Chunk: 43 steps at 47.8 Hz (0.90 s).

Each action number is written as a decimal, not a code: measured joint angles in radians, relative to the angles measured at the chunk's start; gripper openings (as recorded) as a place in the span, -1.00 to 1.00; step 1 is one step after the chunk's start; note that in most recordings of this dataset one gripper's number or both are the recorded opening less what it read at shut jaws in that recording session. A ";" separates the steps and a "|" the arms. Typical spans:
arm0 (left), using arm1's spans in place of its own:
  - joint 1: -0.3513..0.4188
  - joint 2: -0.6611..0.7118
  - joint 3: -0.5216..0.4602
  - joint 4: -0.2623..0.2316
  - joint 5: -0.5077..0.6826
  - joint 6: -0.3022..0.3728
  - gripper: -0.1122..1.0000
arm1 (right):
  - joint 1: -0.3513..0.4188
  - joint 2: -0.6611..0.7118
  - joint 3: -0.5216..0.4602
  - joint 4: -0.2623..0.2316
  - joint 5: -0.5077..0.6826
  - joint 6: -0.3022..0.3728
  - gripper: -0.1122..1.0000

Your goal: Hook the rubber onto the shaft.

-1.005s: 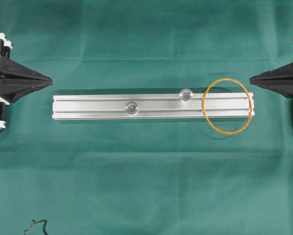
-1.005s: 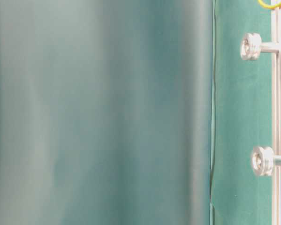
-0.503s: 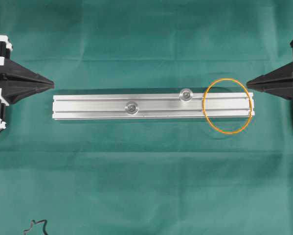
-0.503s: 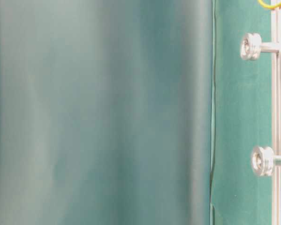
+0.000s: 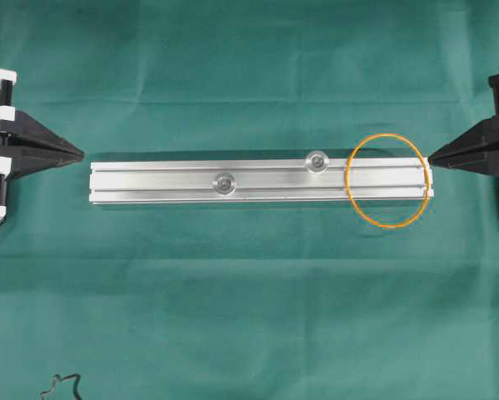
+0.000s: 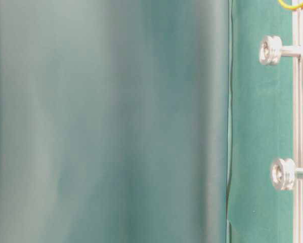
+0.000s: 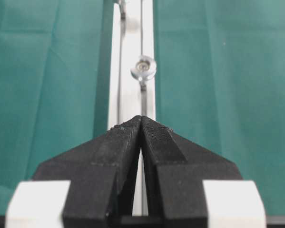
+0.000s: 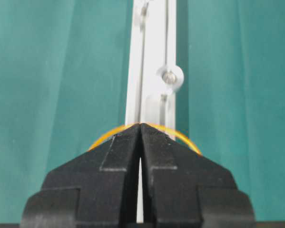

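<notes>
From overhead, a long silver aluminium rail [image 5: 261, 181] lies across the green-clothed worktop [image 5: 249, 308]. A thin orange rubber band [image 5: 388, 180] rests as an oval loop over the rail's right end. Two small round-headed metal shafts [image 5: 316, 162] stand on the rail, left of the band and apart from it. The black left claw [image 5: 76, 153] points at the rail's left end, the black right claw [image 5: 433, 158] just beside its right end. A dark squiggly cord [image 5: 62, 387] lies at the near left.

The table-level view shows both shafts side-on [image 6: 271, 49], spool-like, and only a sliver of band [image 6: 293, 5].

The left wrist view shows the left claw [image 7: 141, 118] pinched closed on nothing.

The right wrist view shows the right claw [image 8: 140, 125] likewise closed, empty, the band [image 8: 186, 138] curving behind it.
</notes>
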<state>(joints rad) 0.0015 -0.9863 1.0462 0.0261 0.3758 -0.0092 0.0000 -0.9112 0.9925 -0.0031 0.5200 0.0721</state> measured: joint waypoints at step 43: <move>0.000 0.000 -0.003 0.000 0.009 0.000 -0.80 | 0.000 0.037 -0.040 0.002 0.241 0.000 -0.75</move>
<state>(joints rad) 0.0015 -0.9863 1.0431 0.0261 0.3850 -0.0092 0.0000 -0.8744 0.9526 -0.0015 0.7609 0.0721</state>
